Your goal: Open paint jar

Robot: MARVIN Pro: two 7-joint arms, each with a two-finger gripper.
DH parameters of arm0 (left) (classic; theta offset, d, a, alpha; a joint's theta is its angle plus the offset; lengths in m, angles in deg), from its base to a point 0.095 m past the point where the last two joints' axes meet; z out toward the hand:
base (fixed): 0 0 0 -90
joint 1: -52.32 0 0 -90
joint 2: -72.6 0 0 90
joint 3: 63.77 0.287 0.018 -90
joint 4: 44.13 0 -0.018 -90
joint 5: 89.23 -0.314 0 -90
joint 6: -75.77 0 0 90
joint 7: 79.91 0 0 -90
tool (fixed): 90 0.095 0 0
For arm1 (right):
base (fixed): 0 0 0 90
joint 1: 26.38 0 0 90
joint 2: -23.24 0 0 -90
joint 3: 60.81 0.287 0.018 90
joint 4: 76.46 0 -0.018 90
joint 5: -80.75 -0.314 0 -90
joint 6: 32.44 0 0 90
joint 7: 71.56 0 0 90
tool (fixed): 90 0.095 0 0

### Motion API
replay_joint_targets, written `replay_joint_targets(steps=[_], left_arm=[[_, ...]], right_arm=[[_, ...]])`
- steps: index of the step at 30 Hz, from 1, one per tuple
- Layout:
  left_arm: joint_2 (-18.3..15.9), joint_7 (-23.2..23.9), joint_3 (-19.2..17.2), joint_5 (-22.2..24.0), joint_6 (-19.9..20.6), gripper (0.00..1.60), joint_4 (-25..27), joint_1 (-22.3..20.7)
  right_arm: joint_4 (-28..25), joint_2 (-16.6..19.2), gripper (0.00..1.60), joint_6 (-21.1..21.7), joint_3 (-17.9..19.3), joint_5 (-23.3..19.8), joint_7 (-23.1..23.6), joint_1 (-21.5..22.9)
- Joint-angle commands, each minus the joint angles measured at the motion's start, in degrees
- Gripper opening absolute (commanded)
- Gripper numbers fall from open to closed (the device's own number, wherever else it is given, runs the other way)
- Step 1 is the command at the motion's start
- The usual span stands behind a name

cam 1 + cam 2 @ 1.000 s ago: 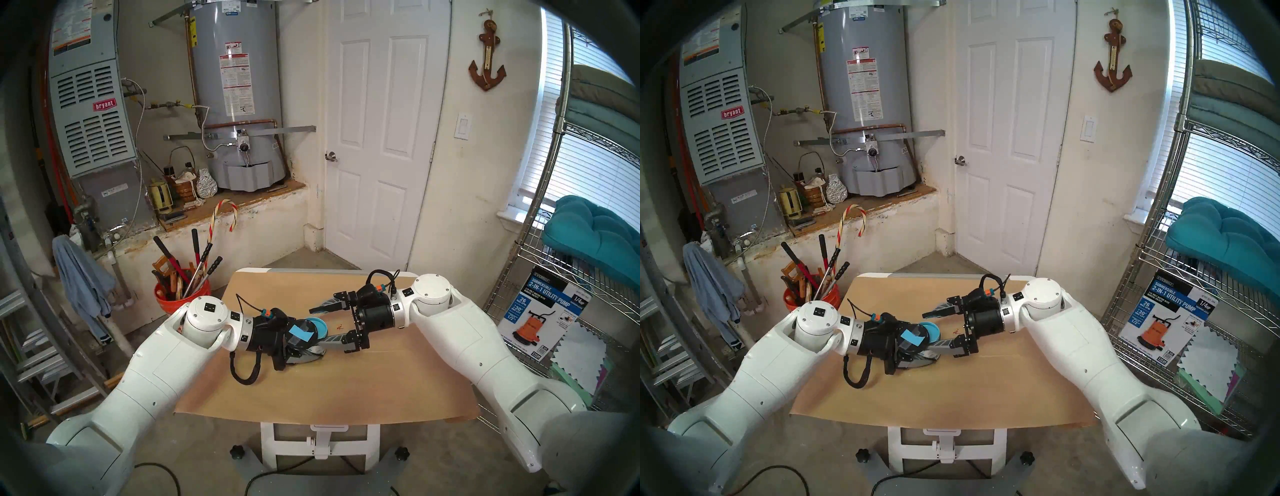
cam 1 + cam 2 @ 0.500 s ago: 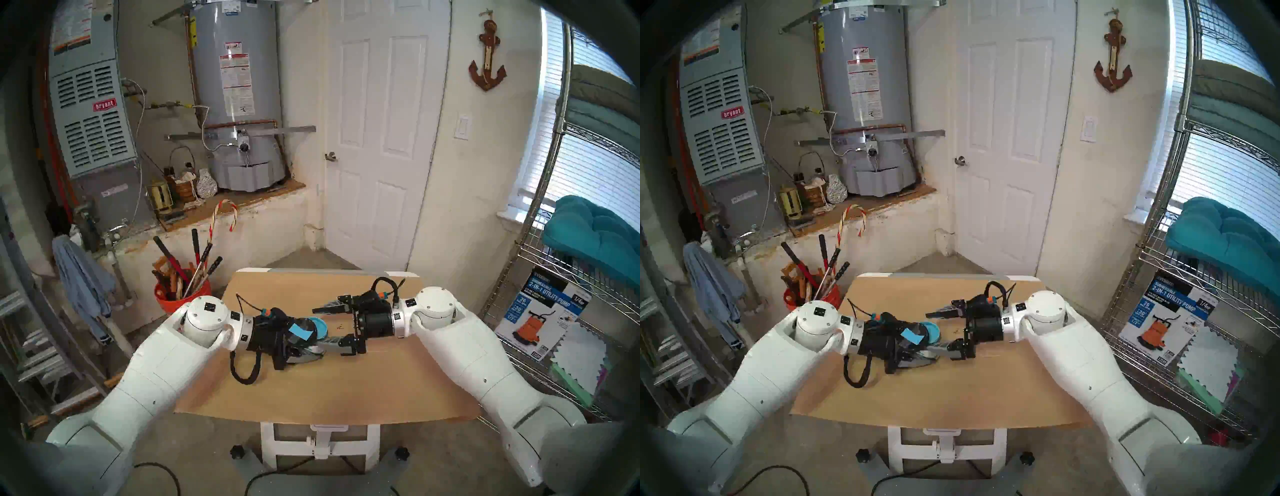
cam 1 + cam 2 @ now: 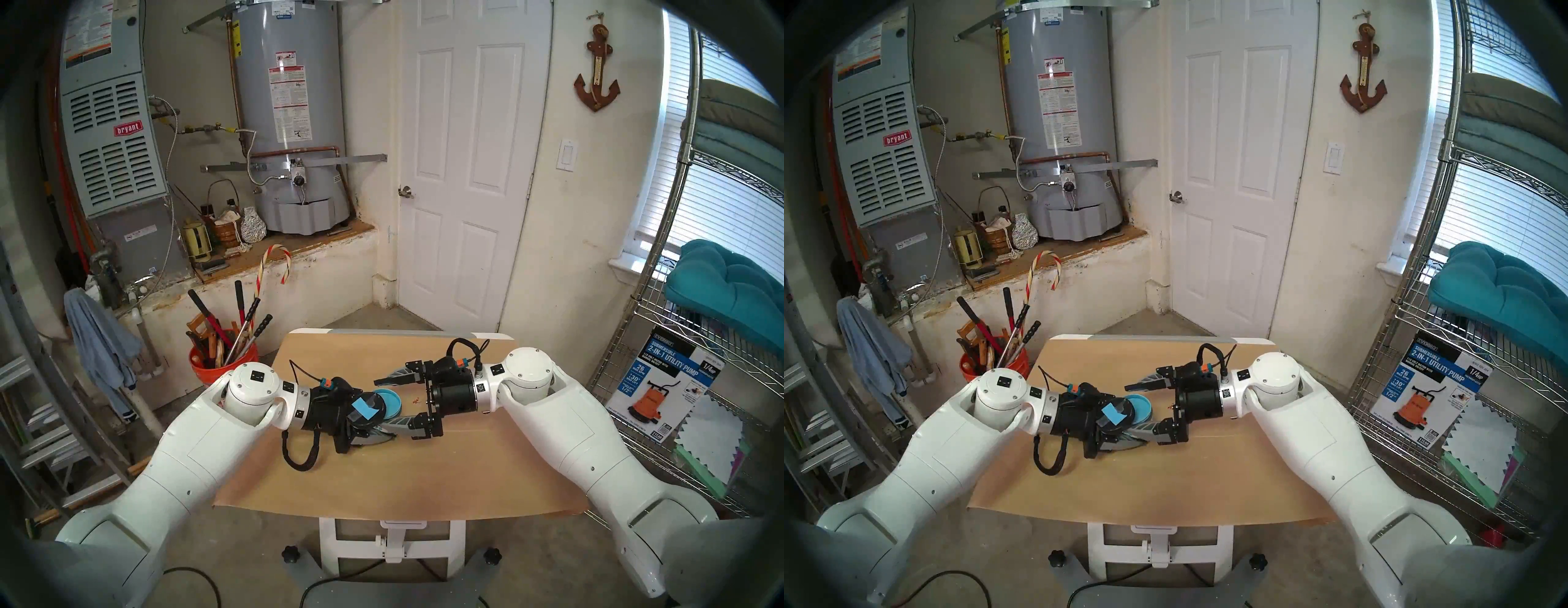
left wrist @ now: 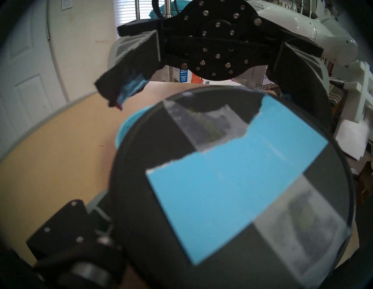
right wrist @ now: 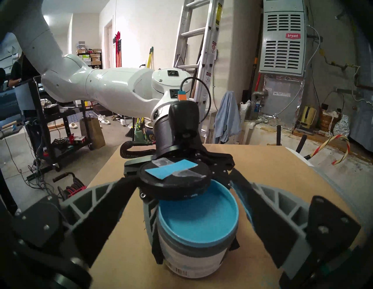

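Note:
The paint jar (image 5: 193, 260) stands open on the paper-covered table (image 3: 382, 475), its light-blue paint (image 3: 393, 401) showing. My left gripper (image 3: 384, 412) is shut on the jar's sides. The black lid (image 5: 174, 177) with its taped light-blue rectangle is off the jar. It lies on top of my left gripper and overhangs the jar's left rim; it fills the left wrist view (image 4: 232, 191). My right gripper (image 3: 379, 402) is open, one finger on each side of the jar and lid, holding nothing.
An orange bucket (image 3: 220, 361) full of long-handled tools stands on the floor off the table's far left corner. A wire shelf (image 3: 679, 382) with a pump box is close on the right. A ladder (image 3: 42, 424) is on the left.
My right gripper drew back a little to the right, then came left again, so its open fingers reach further around the jar. The lid now lies flatter. The left arm has not moved.

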Motion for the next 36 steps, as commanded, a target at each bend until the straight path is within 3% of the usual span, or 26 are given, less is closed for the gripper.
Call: replay_joint_targets(steps=[1, 36], left_arm=[[-0.1, 0.0, 1.0, -0.8, 0.1, 0.0, -1.3, 0.4], [-0.5, -0.2, 2.0, -0.1, 0.0, 0.0, -1.9, 0.1]], right_arm=[[-1.9, 0.0, 1.6, 0.9, -0.6, 0.8, 0.8, 1.5], [-1.4, -2.8, 1.6, 0.7, -2.0, 3.1, -0.3, 1.5]])
